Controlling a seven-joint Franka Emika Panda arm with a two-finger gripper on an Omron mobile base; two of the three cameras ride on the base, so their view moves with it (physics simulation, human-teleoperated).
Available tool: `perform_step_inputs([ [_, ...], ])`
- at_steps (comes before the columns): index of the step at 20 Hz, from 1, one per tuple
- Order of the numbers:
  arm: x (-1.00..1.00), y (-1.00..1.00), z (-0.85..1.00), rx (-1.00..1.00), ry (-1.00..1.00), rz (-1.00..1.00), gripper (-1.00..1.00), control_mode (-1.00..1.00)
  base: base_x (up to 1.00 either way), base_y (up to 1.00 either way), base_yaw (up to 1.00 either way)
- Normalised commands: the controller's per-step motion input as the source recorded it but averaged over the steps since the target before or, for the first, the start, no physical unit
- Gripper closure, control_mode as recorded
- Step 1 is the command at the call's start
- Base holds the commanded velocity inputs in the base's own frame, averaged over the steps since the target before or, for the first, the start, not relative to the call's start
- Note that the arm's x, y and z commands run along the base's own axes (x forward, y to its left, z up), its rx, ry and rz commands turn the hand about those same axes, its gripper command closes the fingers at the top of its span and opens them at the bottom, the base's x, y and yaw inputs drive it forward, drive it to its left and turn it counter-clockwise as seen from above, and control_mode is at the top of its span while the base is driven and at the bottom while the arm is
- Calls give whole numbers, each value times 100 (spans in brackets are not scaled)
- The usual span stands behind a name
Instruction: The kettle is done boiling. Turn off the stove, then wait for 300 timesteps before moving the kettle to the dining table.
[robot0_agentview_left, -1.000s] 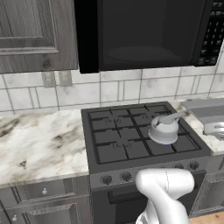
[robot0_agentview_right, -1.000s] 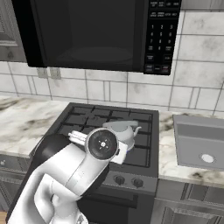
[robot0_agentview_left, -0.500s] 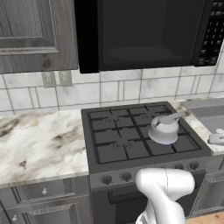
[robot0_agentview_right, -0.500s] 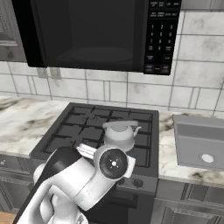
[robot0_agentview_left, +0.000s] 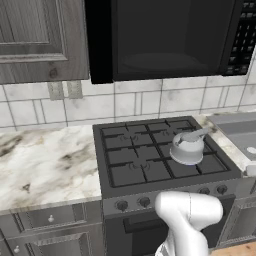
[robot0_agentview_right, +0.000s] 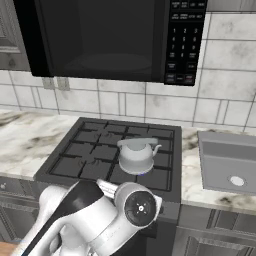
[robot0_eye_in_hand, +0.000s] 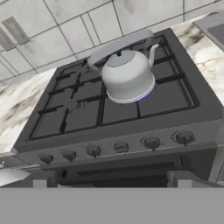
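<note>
The small squat dome-shaped silver-grey metal kettle, smooth and glossy with a short spout and a flat arched handle, sits upright on the black gas stove. It rests on the dark cast-iron grates over the front right burner, where a thin blue glow shows under its base in the hand view. A row of round grey knobs lines the stove's front panel. Veined white-and-grey marble worktop flanks the stove, a grey steel sink lies to the right, and a black glossy microwave hangs above pale square wall tiles. The gripper's fingers are spread wide apart and hold nothing. From the hand, the kettle lies ahead and above the knob row, well apart from the fingers.
</note>
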Motion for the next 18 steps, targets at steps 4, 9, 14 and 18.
perform_step_inputs([
  [4, -18, -7, -33, 0, -4, 0, -100, -100, 0, 0, 0],
  [9, -12, -2, -31, 0, -7, 0, -100, -100, 0, 0, 0],
  [14, -3, 0, -28, 0, -10, 0, -100, -100, 0, 0, 0],
  [18, 0, 0, -26, 0, -8, 0, -100, -100, 0, 0, 0],
])
